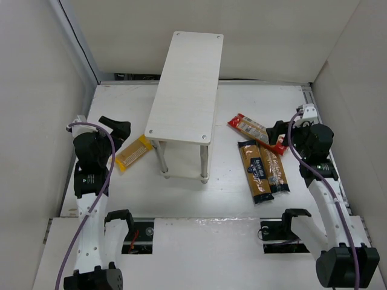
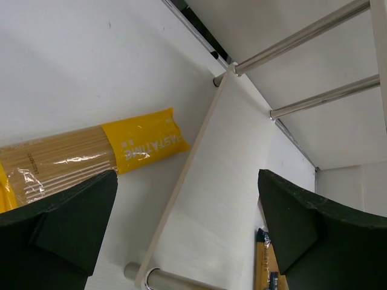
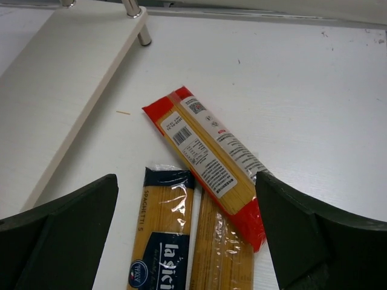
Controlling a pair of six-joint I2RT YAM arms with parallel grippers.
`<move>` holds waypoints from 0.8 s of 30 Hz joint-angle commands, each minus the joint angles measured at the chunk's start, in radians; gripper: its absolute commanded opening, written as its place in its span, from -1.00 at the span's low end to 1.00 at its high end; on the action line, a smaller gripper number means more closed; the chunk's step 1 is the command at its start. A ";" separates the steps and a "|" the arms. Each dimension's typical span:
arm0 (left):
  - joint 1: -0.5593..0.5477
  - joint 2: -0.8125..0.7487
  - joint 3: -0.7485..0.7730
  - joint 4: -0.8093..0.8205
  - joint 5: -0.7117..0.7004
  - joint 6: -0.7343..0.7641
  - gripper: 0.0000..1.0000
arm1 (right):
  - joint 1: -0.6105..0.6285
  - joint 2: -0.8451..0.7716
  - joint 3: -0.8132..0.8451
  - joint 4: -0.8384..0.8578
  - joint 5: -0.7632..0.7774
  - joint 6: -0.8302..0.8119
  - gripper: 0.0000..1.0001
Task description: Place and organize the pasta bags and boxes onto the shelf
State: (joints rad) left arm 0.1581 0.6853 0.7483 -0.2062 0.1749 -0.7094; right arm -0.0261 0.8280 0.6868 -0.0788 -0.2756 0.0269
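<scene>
Step in hand: both boards are showing bare, so I judge the task is just starting, with each arm lining up on a first pack.
Next move: the right arm is likely needing to drop and close across the narrow width of the pack below it. The pack then needs to stay level while going onto a board.
Amber-brown packs (image 1: 255, 172): two long, flat packs are lying side by side and touching on the right of the table (image 1: 242, 103), nearest the arm bases. Their clear, crinkly film is showing straight spaghetti, with dark blue labels, and it is looking slippery.
Orange-yellow pack (image 2: 91, 154): it is lying flat on the left of the table, just beside the shelf's lower board. It is a shorter pack, with glossy yellow film at both ends and clear film over pale strands.
Left gripper (image 2: 187, 175): it is hanging with its fingers spread wide and gripping nothing, the orange-yellow pack lying just off to its side.
Right gripper (image 3: 186, 176): it is hovering with its fingers wide apart and nothing held, above the red-and-white pack.
Red-and-white pack (image 3: 205, 151): it is lying at a slant on the table, white label side up. Its near end seems to be resting over the far end of one amber-brown pack. It is thin, shiny and flexible-looking.
Shelf (image 1: 184, 84): it is standing mid-table between the arms. Two long whitish wood-grain boards are sitting on thin polished metal legs (image 2: 302, 36), with screws at the corners.
</scene>
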 commanded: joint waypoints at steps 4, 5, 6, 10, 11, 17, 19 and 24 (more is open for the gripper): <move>-0.002 0.031 0.003 0.120 0.007 0.002 1.00 | -0.005 0.127 0.074 0.017 -0.036 -0.068 0.99; -0.002 0.040 -0.006 0.134 0.036 0.002 1.00 | -0.005 0.155 0.086 0.008 -0.052 -0.085 0.99; -0.002 0.052 -0.015 0.146 0.049 0.011 1.00 | -0.005 0.181 0.101 -0.007 -0.075 -0.099 0.99; -0.002 0.118 -0.006 0.156 0.058 0.021 1.00 | -0.005 0.328 0.212 -0.090 -0.064 -0.186 0.99; -0.002 0.134 -0.006 0.156 0.048 0.030 1.00 | -0.005 0.392 0.259 -0.132 -0.053 -0.229 0.99; -0.002 0.145 -0.029 0.206 -0.020 0.040 1.00 | -0.005 0.652 0.437 -0.275 -0.088 -0.357 0.99; -0.002 0.163 -0.041 0.218 -0.029 0.050 1.00 | -0.005 0.752 0.499 -0.311 -0.076 -0.383 0.99; -0.002 0.218 -0.040 0.218 -0.081 0.059 1.00 | -0.014 0.899 0.597 -0.358 0.009 -0.423 0.99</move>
State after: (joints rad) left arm 0.1581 0.8867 0.7086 -0.0418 0.1368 -0.6765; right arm -0.0269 1.6985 1.2171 -0.3740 -0.3054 -0.3370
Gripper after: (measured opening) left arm 0.997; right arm 0.994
